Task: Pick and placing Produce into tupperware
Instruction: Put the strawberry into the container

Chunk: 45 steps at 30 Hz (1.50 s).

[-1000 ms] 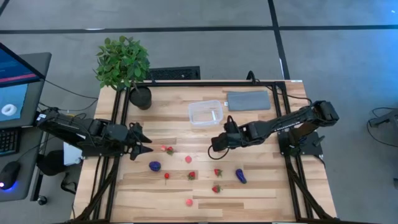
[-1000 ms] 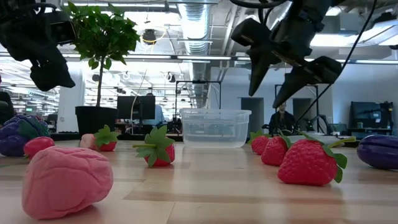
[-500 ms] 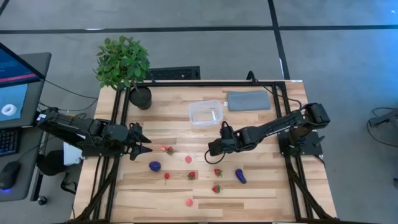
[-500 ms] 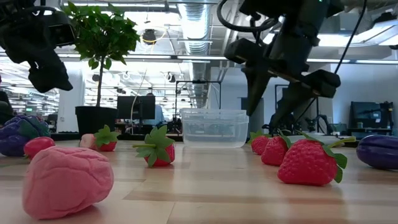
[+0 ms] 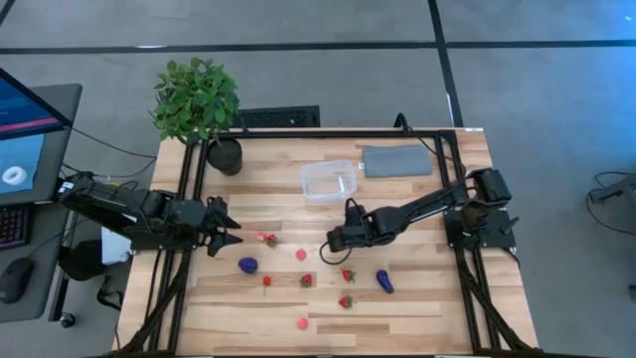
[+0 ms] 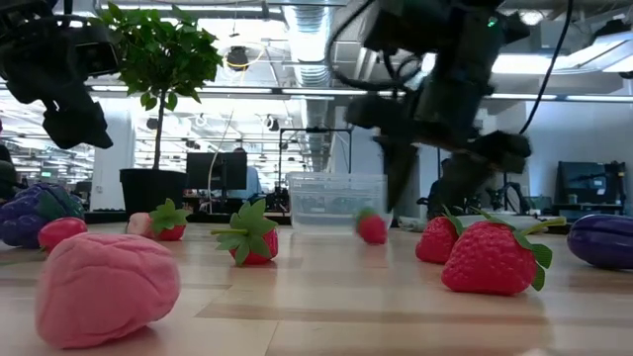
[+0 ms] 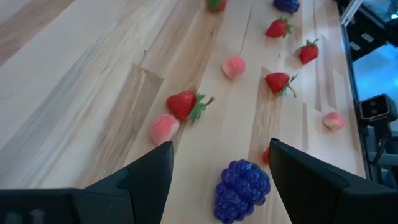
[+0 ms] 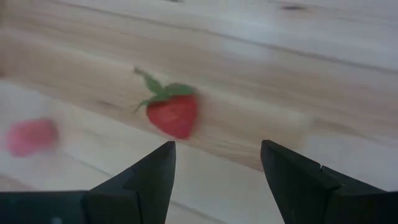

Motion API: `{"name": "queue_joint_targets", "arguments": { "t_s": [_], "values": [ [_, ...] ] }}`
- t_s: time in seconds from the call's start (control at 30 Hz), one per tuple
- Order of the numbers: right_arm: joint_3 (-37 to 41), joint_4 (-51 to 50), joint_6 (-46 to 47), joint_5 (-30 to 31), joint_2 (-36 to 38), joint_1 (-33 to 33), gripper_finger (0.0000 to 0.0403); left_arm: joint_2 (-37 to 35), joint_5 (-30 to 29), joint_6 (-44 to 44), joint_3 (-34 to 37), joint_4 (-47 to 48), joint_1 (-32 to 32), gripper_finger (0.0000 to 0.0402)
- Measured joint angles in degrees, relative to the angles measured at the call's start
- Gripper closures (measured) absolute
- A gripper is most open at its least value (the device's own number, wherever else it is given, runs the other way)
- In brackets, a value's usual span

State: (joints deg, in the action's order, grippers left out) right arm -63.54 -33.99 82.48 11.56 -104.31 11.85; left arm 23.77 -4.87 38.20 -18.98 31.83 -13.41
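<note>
- Right pincer (image 5: 332, 242) hangs low over the middle of the table (image 5: 417, 298), fingers spread and empty, with a strawberry (image 8: 173, 114) just ahead of them.
- Left pincer (image 5: 231, 232) waits at the table's left side, fingers apart, holding nothing.
- Strawberries, pink pieces and a purple berry (image 7: 242, 190) lie scattered on the near half.
- Clear box (image 5: 329, 181) sits far of centre, beside a grey pad (image 5: 397, 160).
</note>
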Motion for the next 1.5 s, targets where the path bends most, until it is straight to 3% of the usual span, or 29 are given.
{"name": "queue_joint_targets", "arguments": {
  "t_s": [0.27,0.7,1.5],
  "values": [
    [-0.1,1.1,-2.5,0.5,0.2,-0.8,0.0143,-0.6,-0.3,0.0,0.0,1.0,0.0,0.0152],
    [-0.1,11.2,-36.5,-2.7,0.5,0.7,0.0143,-0.5,-0.6,0.3,0.0,1.1,0.0,0.0152],
    [-0.1,9.7,-69.6,-5.1,5.5,-0.8,0.0143,-0.5,-4.8,5.2,0.0,0.1,0.0,0.0152]
  ]
}}
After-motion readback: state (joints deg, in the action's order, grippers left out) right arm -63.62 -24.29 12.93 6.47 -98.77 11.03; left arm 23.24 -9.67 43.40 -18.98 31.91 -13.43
